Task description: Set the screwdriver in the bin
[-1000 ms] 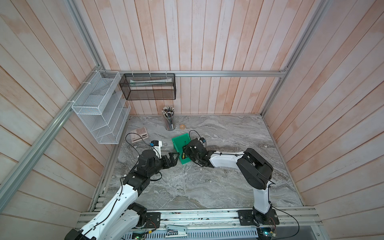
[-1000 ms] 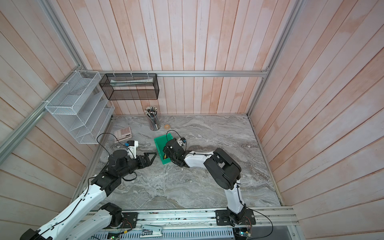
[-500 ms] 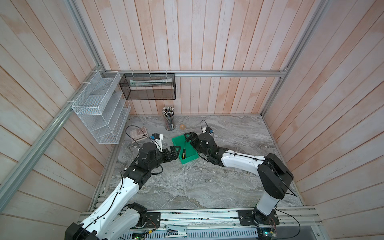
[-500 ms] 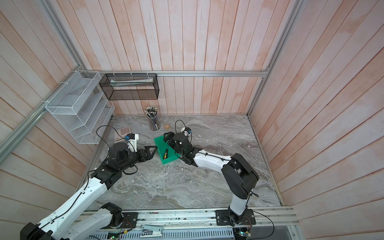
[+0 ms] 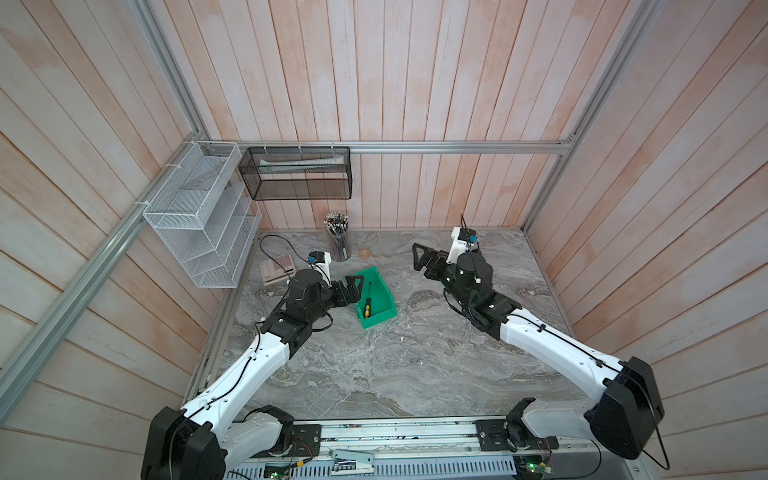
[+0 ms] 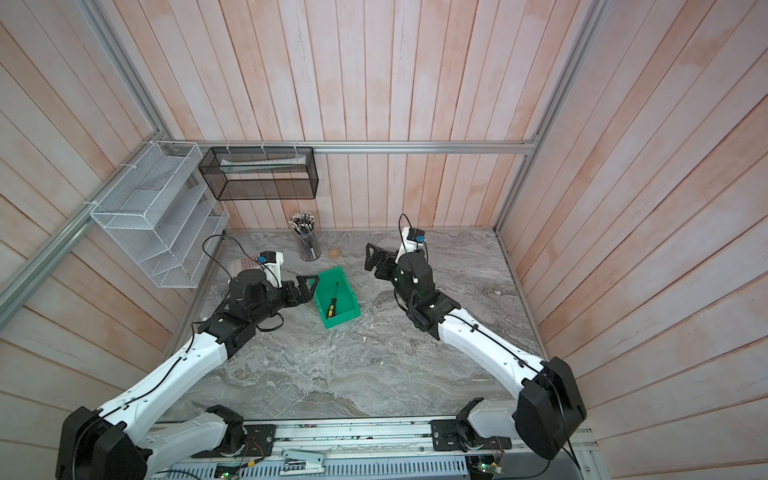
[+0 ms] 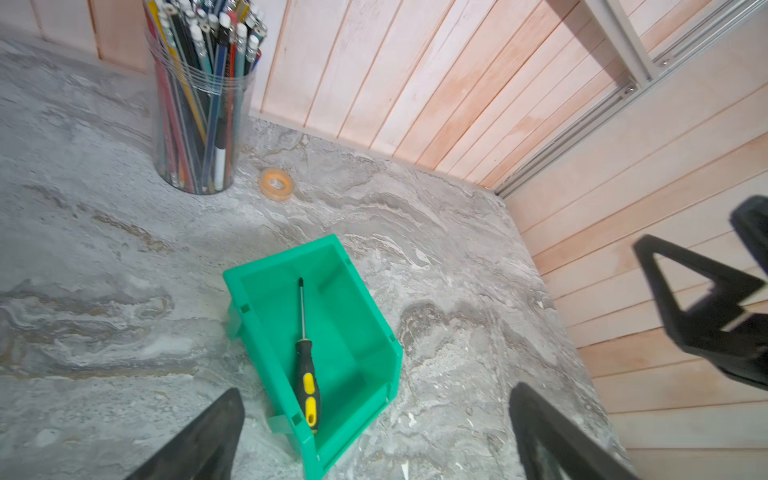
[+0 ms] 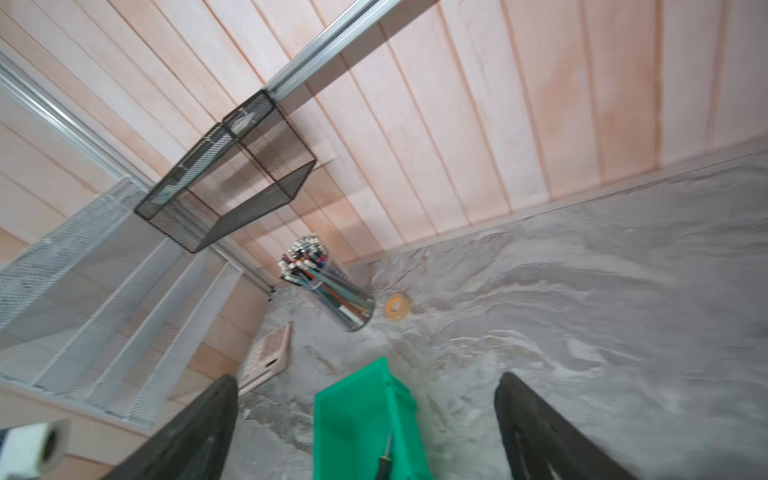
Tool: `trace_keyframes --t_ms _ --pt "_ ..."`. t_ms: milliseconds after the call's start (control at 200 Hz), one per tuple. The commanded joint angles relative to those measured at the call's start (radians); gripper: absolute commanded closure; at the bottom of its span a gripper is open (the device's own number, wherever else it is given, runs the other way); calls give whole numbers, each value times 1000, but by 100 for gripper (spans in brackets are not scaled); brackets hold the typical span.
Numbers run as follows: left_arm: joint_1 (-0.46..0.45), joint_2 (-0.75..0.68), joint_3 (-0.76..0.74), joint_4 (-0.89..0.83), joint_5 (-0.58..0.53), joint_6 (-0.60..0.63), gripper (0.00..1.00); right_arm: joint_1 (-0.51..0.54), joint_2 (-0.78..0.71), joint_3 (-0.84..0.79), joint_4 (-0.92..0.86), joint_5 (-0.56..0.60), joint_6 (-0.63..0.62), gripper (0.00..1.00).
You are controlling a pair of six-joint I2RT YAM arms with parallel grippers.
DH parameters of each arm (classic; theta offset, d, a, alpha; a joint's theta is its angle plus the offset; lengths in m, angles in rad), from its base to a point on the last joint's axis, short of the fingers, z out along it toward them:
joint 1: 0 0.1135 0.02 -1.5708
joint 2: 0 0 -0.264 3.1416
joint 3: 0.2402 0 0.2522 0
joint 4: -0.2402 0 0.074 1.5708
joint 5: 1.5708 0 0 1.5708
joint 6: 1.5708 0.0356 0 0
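Screwdriver (image 7: 306,365): black-and-yellow handle, thin dark shaft. It is laid flat inside the bin (image 7: 353,332), along its length, with the handle at the near end and the tip pointed toward the far end. It is gripped by nothing.

Bin: green plastic, set upright on the table (image 5: 415,353), left of centre in both top views and turned askew to the table's edges.

Left gripper (image 5: 354,291): its jaws are spread wide and nothing is held between them. It is held well above the table, near the bin's left side; the bin is not touched.

Right gripper (image 5: 417,257): its jaws are spread wide and nothing is held. It is held above the table, well apart from the bin, to the right of it and nearer the back wall.

Cup (image 5: 338,245): clear, packed with pencils and pens, stood upright near the back wall, behind the bin.

Tape (image 5: 365,253): small orange roll, laid flat just beside the cup, on its right.

Calculator (image 5: 277,266): pale pink, laid at the table's left edge, near the rack (image 5: 199,224).

Rack: white mesh, tiered, fixed to the left wall above the table.

Basket (image 5: 297,178): black mesh, hung from the rail on the back wall; a long pale item is seen lying in it.
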Motion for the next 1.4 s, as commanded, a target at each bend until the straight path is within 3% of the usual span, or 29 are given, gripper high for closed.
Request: trace_keyframes --t_ms 0,100,240,375,510,660,760,950,1115,1260,1340,1395 --pt "1 -5 -68 138 -139 111 0 -62 -96 -148 -33 189 -168 2" --pt "2 2 -132 237 -255 178 0 -151 -158 -244 -24 298 -157 2" --pt "3 -19 -232 379 -500 290 0 -272 -199 -376 47 431 -174 2" --pt "34 -53 -323 495 -714 381 0 -302 -208 -512 248 617 -294 2" --pt "155 -79 -428 579 -709 324 0 -305 -128 -605 463 758 -405 2" --pt "244 -40 -564 759 -759 316 0 -307 -44 -709 735 707 -421 2" --pt "287 29 -613 889 -716 302 0 -304 37 -740 898 677 -500 2" --pt "321 141 -586 994 -649 326 0 -299 204 -793 1252 672 -673 2" --pt "328 221 -534 1020 -597 367 0 -226 404 -830 1628 655 -863 2" --pt "340 342 -559 1232 -571 411 0 -158 476 -756 1635 735 -963 2" --pt "339 318 -518 1103 -540 401 0 -159 461 -776 1635 706 -949 2" --pt "340 337 -530 1159 -528 416 0 -161 460 -776 1635 703 -948 2"
